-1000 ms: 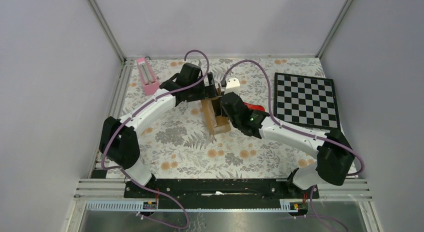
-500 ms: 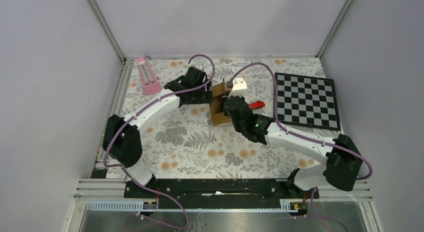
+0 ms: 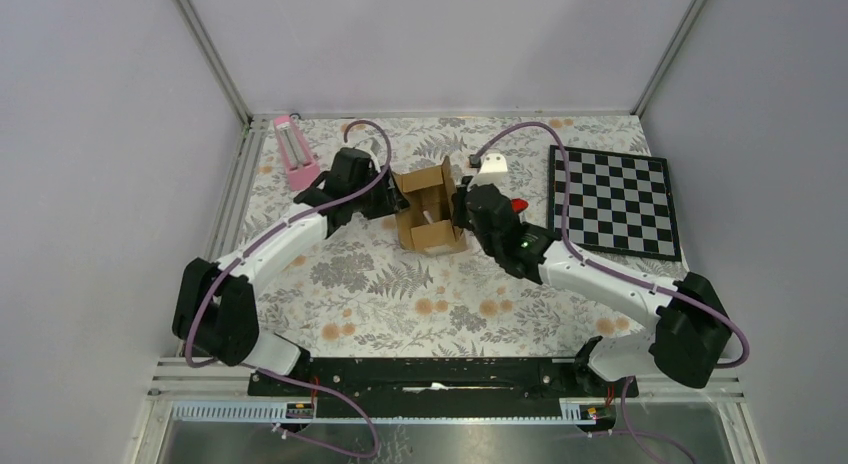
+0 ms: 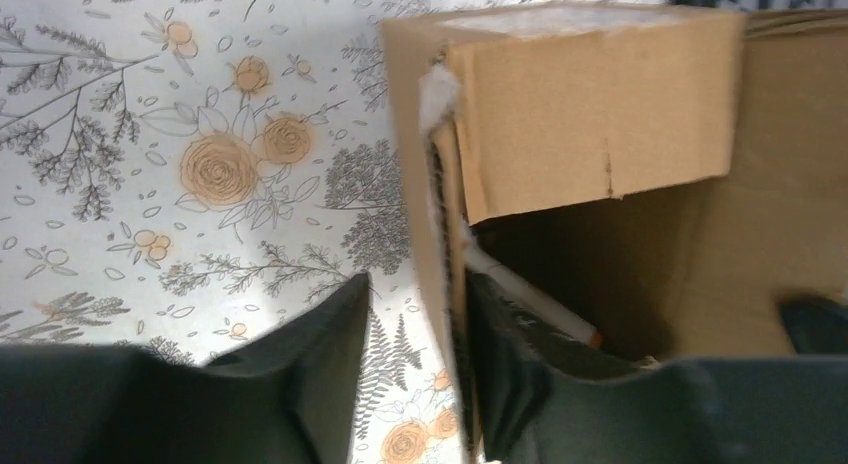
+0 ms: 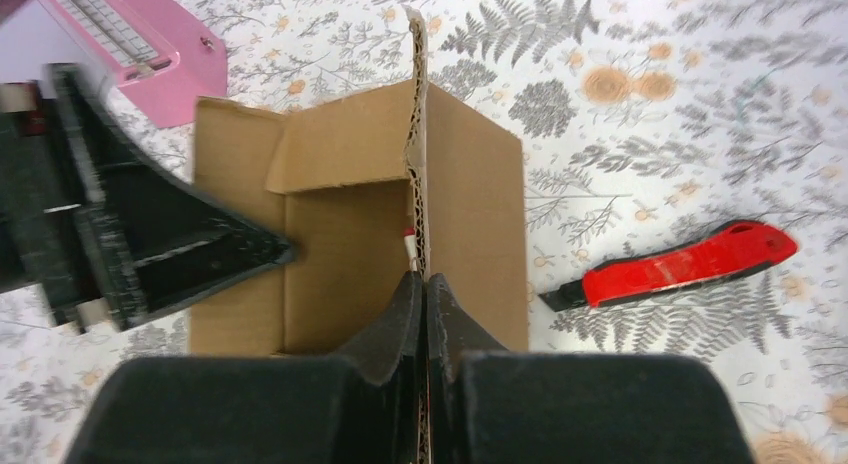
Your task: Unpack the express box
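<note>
Floral table [image 3: 380, 294], one chessboard [image 3: 612, 202] far right, and mid-table one express box [image 3: 428, 199], open-topped, its long side running roughly away from the bases and squarely between my two arms, both equally on it. Right gripper [image 5: 424, 289] is clenched on the box's right wall, while the left gripper [image 4: 412, 324] straddles the left wall, jaws apart, cloth showing beside the outer finger. One pink metronome [image 3: 296, 152], one red utility knife [image 5: 680, 269] just right of the box, one white orange-tipped stick [image 4: 530, 304] inside by my left's inner finger.
</note>
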Tool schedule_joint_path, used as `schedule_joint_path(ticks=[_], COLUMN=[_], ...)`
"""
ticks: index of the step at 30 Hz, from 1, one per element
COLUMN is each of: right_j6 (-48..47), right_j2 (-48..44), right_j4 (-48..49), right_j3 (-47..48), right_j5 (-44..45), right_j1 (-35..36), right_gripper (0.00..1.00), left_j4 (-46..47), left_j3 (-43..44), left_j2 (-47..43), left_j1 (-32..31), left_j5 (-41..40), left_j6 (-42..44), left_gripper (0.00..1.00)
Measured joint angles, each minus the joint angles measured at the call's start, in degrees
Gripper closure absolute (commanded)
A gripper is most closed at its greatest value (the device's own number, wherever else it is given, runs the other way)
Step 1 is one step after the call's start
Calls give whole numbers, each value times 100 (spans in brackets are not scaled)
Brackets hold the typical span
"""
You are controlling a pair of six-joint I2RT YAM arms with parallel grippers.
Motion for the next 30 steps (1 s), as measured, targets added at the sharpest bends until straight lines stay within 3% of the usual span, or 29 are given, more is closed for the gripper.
schedule_joint_path(ticks=[3,5,7,8,12,15,22,26,30], right_j6=[396,640,892,1001,1517,1788,1882,1818,1628], right_j2=[-50,-46,-15,26,505,898,782,214,-424], right_j4=[66,116,238,306,752,916,767,476,129], right_j3=[-170,-216,-223,-225,-269,-568,-922,-1113,-1226], right_j5=[-612,-970,-1331,-1469,-2079,-2468,-2468,-2177,-1899], right_j1=[-367,-551,-656,-680,-772,-767,-774,-809,-879], right_gripper=[100,100,98,91,51,37,20,17,17], left_j4=[317,426,437,385,-192,-647,-953,-933,-885], left_j3=[-201,-208,-192,-151,227,581,787,1038,1117], left_j2=[-317,-466,-634,-671,-656,-448,498,861,946], left_j1=[127,177,240,264,356,234,-302,-507,-654], left_j5=[345,492,505,503,389,214,-251,-348,-398], left_j6=[-87,-107,-94,-72,114,219,210,153,131], left_gripper=[91,100,100,100,100,100,100,100,89])
